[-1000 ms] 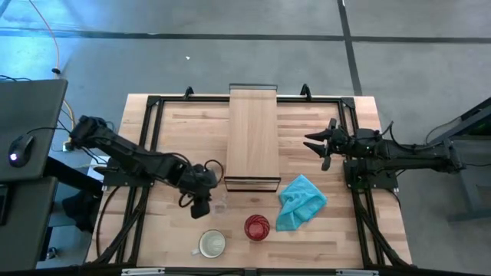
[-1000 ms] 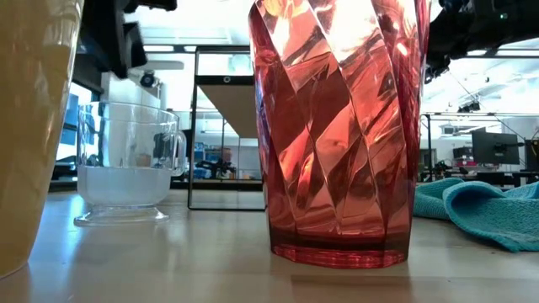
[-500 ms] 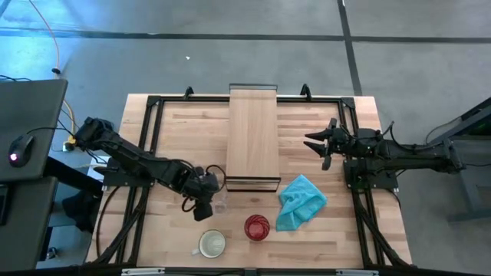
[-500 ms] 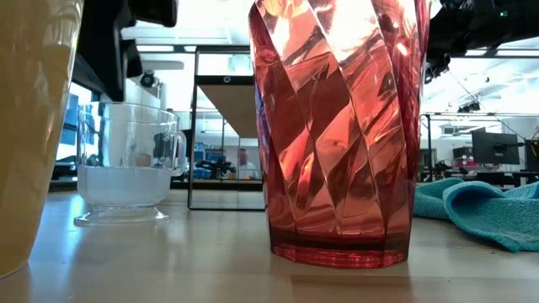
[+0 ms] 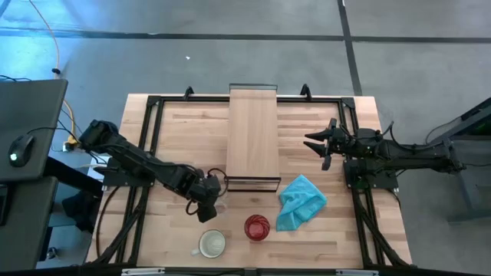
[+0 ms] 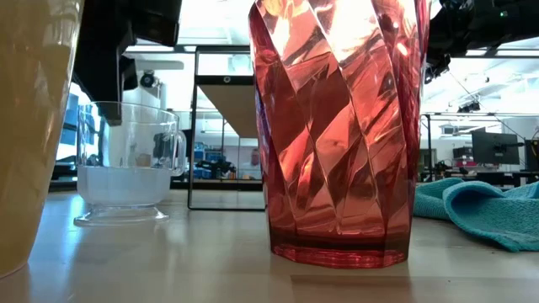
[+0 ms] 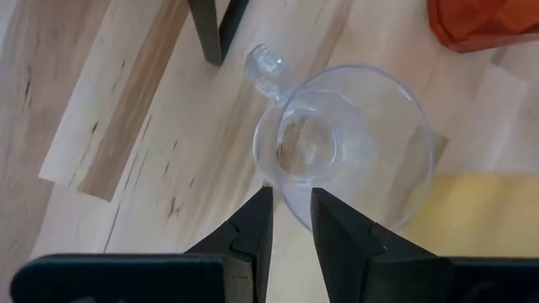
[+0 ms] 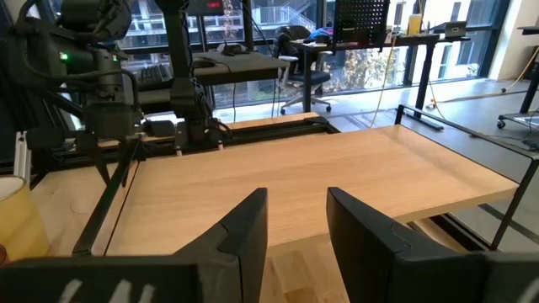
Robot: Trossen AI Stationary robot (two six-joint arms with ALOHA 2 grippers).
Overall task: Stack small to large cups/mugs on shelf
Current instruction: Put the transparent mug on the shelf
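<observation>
Shelf (image 5: pixel 252 134) is taken as landmark. Nearest the camera-side edge of the worktop (image 5: pixel 173 138) stands the mug (image 5: pixel 212 244), the red cup (image 5: pixel 258 227) beside it. Just off the shelf's near left corner the glass (image 5: pixel 221 202) is straddled by the left gripper (image 7: pixel 290 220), jaws slightly spread over its rim. It is judged light, brittle and slippery; the wall is best pinched. The right gripper (image 5: pixel 316 145) waits right of the shelf, jaws spread.

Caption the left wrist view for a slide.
Left gripper, fingers slightly apart, poised at the rim of the clear glass.
</observation>
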